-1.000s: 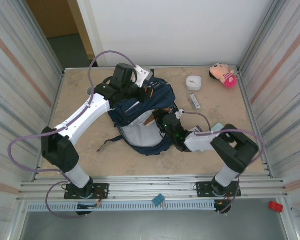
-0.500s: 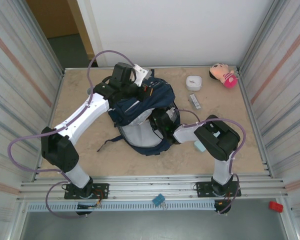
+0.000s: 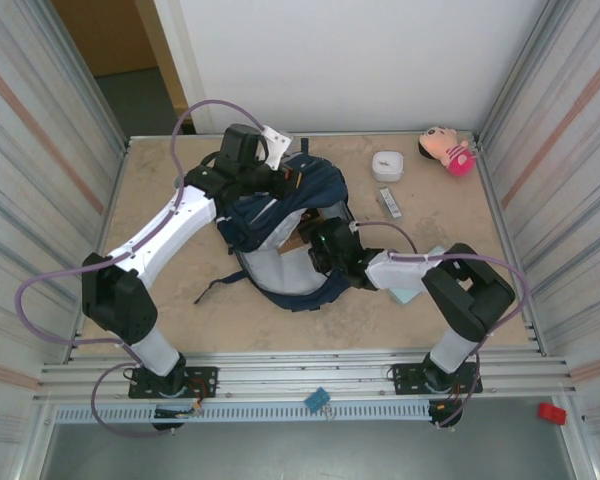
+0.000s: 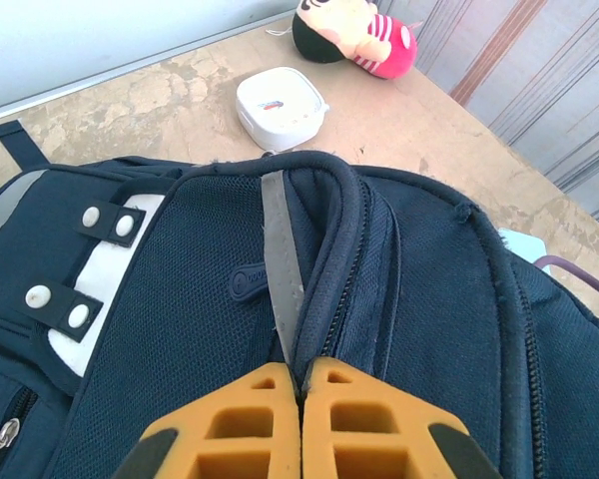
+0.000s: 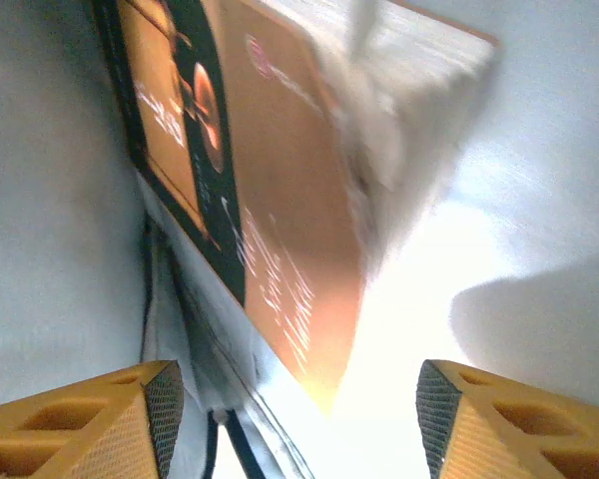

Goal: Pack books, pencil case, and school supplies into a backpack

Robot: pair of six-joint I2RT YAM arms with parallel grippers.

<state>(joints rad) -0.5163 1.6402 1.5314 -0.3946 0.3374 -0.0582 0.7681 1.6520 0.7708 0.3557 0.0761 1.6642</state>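
Observation:
The navy backpack [image 3: 270,215] lies mid-table with its pale-lined mouth open toward the near edge. My left gripper [image 3: 297,184] is shut on the backpack's top rim [image 4: 309,239], pinching the zip edge and a grey strip and holding it up. My right gripper [image 3: 315,243] is at the backpack's mouth and stands open [image 5: 299,409]. The book [image 5: 250,170], dark and orange-tan, leans just ahead of it against the pale lining, free of both fingers. The teal pencil case [image 3: 418,292] lies partly under the right arm. A grey-white bar [image 3: 388,203] lies right of the backpack.
A white rounded box [image 3: 387,165] and a pink plush toy [image 3: 447,150] sit at the back right, and both also appear beyond the backpack: the box [image 4: 282,105], the toy [image 4: 354,35]. Corrugated walls close both sides. A dark strap [image 3: 220,285] trails left of the backpack.
My right gripper has opened and let go of the book inside the backpack's mouth. The right elbow swung in, then back out. The left gripper keeps its hold on the rim.

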